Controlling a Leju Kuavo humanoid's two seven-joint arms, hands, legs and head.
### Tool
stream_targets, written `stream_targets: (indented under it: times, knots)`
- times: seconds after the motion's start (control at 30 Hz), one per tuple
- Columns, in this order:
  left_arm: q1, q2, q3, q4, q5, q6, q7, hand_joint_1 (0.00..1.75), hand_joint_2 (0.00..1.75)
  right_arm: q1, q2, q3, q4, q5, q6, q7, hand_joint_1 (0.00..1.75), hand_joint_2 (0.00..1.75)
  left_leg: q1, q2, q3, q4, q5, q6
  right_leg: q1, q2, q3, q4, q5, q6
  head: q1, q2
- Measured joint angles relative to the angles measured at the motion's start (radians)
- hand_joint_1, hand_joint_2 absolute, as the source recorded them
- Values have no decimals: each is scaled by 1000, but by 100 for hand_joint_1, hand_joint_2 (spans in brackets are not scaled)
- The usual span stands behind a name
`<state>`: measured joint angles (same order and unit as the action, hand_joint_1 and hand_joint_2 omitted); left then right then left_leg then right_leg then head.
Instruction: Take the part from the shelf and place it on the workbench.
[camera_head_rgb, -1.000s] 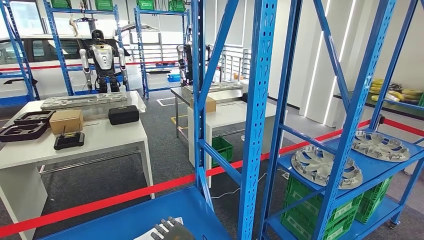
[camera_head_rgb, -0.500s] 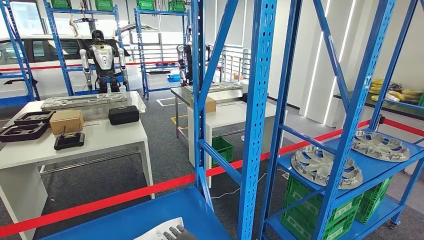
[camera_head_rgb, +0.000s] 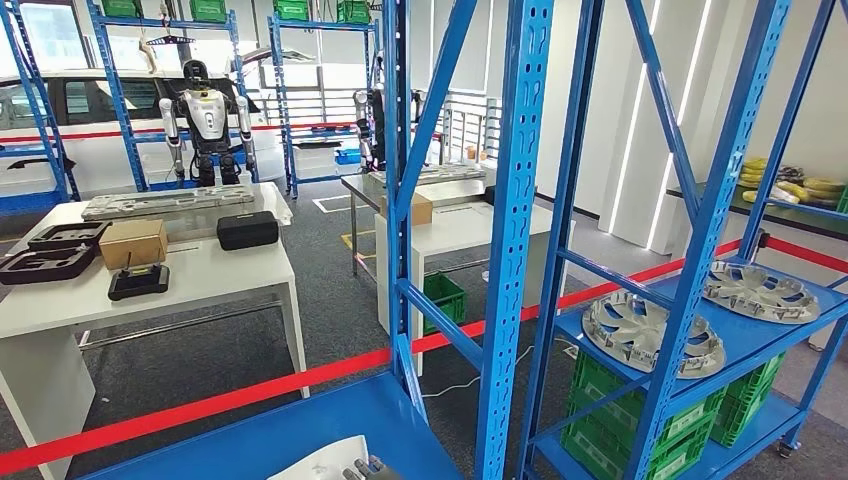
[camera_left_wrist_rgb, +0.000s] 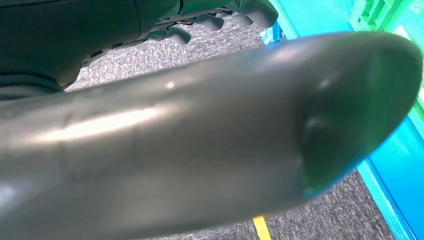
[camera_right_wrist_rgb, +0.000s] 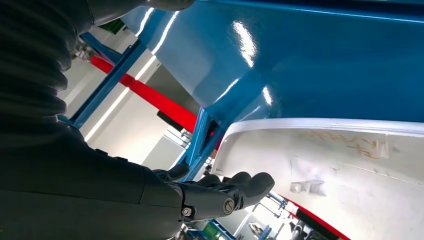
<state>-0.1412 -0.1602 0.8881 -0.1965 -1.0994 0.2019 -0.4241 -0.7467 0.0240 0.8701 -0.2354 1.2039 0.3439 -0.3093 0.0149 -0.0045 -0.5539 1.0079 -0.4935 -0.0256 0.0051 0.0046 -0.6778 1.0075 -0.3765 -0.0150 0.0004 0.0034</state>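
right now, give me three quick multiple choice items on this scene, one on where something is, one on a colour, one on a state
1. Where does the white part lie?
A. on the blue shelf
B. on the white table
C. on the floor

2. What colour is the barrier tape behind the shelf?
A. yellow
B. red
C. green

3. How does the right hand stand to the white part?
A. its fingers lie at the part's edge, not closed around it
B. it holds the part high above the shelf
C. it rests on a cardboard box

Key: 1 A, the head view shows the part on the blue board; 2 B, the strip is red; 3 A, the right wrist view shows the fingers beside the rim.
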Motion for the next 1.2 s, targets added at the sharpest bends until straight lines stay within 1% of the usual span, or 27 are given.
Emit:
stream_targets:
  times: [0.13, 0.23, 0.37, 0.53, 0.7, 0.73, 0.8, 0.83, 0.87, 0.93, 1.0, 1.1, 1.2]
  knots:
    - [3, 0, 0, 0, 0, 2, -11, 0, 0, 4, -4, -1, 0, -7, 12, 2, 159, 175, 0, 0, 0, 0, 0, 0, 0, 0, 0, 0, 0, 0, 0, 0]
    - [4, 0, 0, 0, 0, 3, -25, 0, 0, 13, -10, -3, 0, -12, 17, 1, 162, 175, 0, 0, -3, 0, 0, 0, 0, 0, 0, 0, 0, 0, 0, 0]
    - [4, 0, 0, 0, 0, 2, -31, 0, 0, 22, -19, -4, 1, -13, 18, -2, 159, 175, 0, 0, -7, 0, -1, 1, 0, 0, 0, 0, 0, 0, 0, 0]
    - [4, 0, 0, 0, -2, 1, -33, 0, 0, 27, -24, -6, 1, -15, 18, -4, 143, 175, 0, 0, -7, 0, -1, 1, 0, 0, 0, 0, 0, 0, 0, 0]
    - [4, 0, 0, 0, -2, -1, -33, 0, 0, 28, -24, -8, 1, -16, 23, -1, 145, 175, 0, 0, -7, 0, -1, 1, 0, 0, -1, 0, 0, 0, 0, 0]
    - [4, 0, 0, 0, -2, -1, -32, 0, 0, 28, -24, -8, 1, -16, 24, 1, 138, 175, 0, 0, -8, 0, -1, 1, 0, 0, -1, 0, 0, 0, 0, 0]
    - [4, 0, 0, 0, -2, -1, -29, 0, 0, 28, -24, -8, 1, -16, 27, 3, 78, 175, 0, 0, -8, 0, -1, 1, 0, 0, -1, 0, 0, 0, 0, 0]
    - [4, 0, 0, 1, -2, -1, -28, 0, 0, 28, -24, -8, 1, -16, 29, 4, 41, 175, 0, 0, -9, 0, -1, 1, 0, 0, -1, 0, 0, 0, 0, 0]
    - [5, 0, 0, 1, -1, -1, -28, 0, 0, 28, -24, -8, 1, -16, 29, 4, 13, 175, 0, 0, -9, 0, -1, 1, 0, 0, -1, 0, 0, 0, 0, 0]
    - [5, 0, 0, 1, -1, -1, -28, 0, 0, 28, -24, -8, 1, -17, 21, 6, 0, 175, 0, 0, -9, 0, -1, 1, -1, 0, -1, 0, 0, 0, 0, 0]
    - [7, 0, 0, 1, 0, 0, -29, 0, 0, 23, -23, -8, 1, -19, 16, 12, 0, 175, 0, 0, -9, 0, -1, 1, -1, 0, -1, 0, 0, 0, 0, 0]
    - [8, 0, 0, 2, 1, 0, -30, 0, 0, 3, -15, -15, 1, -25, 36, 21, 0, 175, 0, 0, -9, 0, -1, 1, -1, 0, -1, 0, 0, 0, 0, 0]
    - [9, 0, 0, 2, 1, 0, -30, 0, 0, -21, 0, -23, 1, -29, 26, -2, 0, 175, 0, 0, -9, 0, 0, 1, -1, 0, -1, 0, 0, 0, 0, 0]
